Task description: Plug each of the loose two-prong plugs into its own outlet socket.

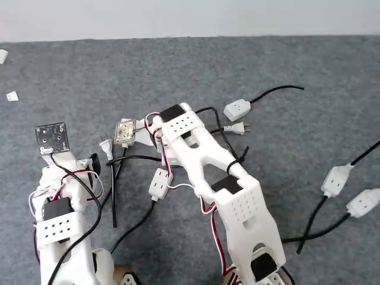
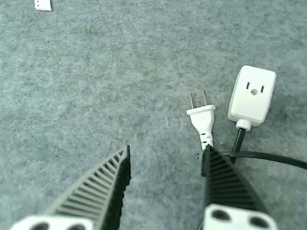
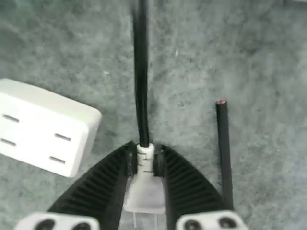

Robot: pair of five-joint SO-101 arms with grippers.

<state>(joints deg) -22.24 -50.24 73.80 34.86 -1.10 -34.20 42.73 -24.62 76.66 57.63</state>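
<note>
Nearest me in the high view, the right arm [image 1: 237, 196] reaches the middle of the table [image 1: 297, 71]; a socket [image 1: 335, 180] by the right edge holds a plug. Left wrist view: my left gripper [image 2: 167, 151] hangs spread, a loose plug [image 2: 201, 117] just beside an empty outlet socket [image 2: 252, 93]. Right wrist view: my right gripper [image 3: 145, 148] pinches another plug [image 3: 144, 191] near a socket block [image 3: 45, 132]. Not every plug seated yet, I judge.

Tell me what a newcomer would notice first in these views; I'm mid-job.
The right hand is clamped on a white two-prong plug, whose black cord runs away across the grey carpet. A white multi-slot outlet block lies just beside it. The left hand is open above the carpet, and ahead of it a loose two-prong plug lies next to a single outlet socket, not touching it.
</note>
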